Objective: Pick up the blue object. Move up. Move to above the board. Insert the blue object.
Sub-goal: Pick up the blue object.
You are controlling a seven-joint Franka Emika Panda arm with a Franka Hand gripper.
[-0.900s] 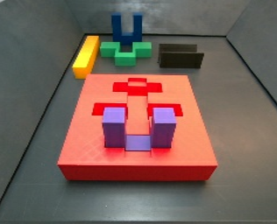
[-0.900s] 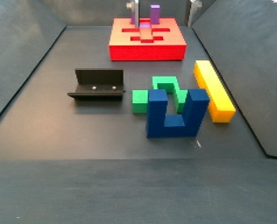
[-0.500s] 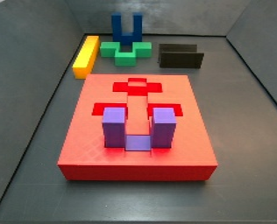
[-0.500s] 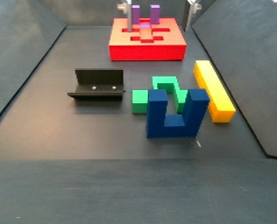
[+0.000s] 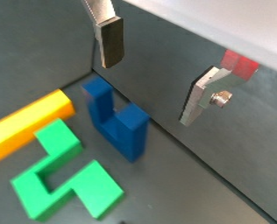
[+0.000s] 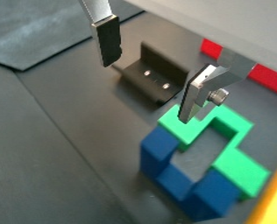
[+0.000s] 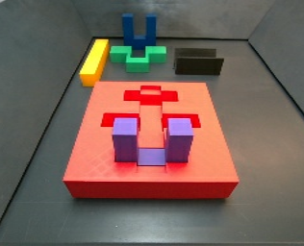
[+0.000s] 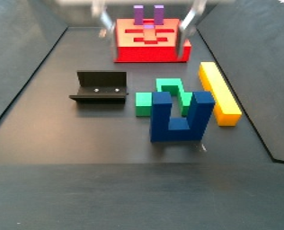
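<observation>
Two silver fingers (image 5: 110,41) of the gripper (image 5: 155,72) stood spread wide in a wrist view, nothing between them, above the blue object (image 5: 115,120), which sat upright on the dark floor beside the green block (image 5: 62,175) and the yellow bar (image 5: 26,126). In both wrist views the jaws hung apart; the gripper (image 6: 152,72) hovered over the blue object (image 6: 182,169), with the fixture (image 6: 154,75) just beyond and the green block (image 6: 231,149) a small gap away from the blue one. In a side view the board (image 7: 151,141) lay in front carrying the purple block (image 7: 148,138) in a recess, while the blue object (image 7: 137,33) stood far behind, near the yellow bar (image 7: 94,60) and the fixture (image 7: 198,62). In a side view the blue object (image 8: 180,115) stood nearest, well apart from the board (image 8: 152,42); blurred fingers (image 8: 192,18) showed at the top.
</observation>
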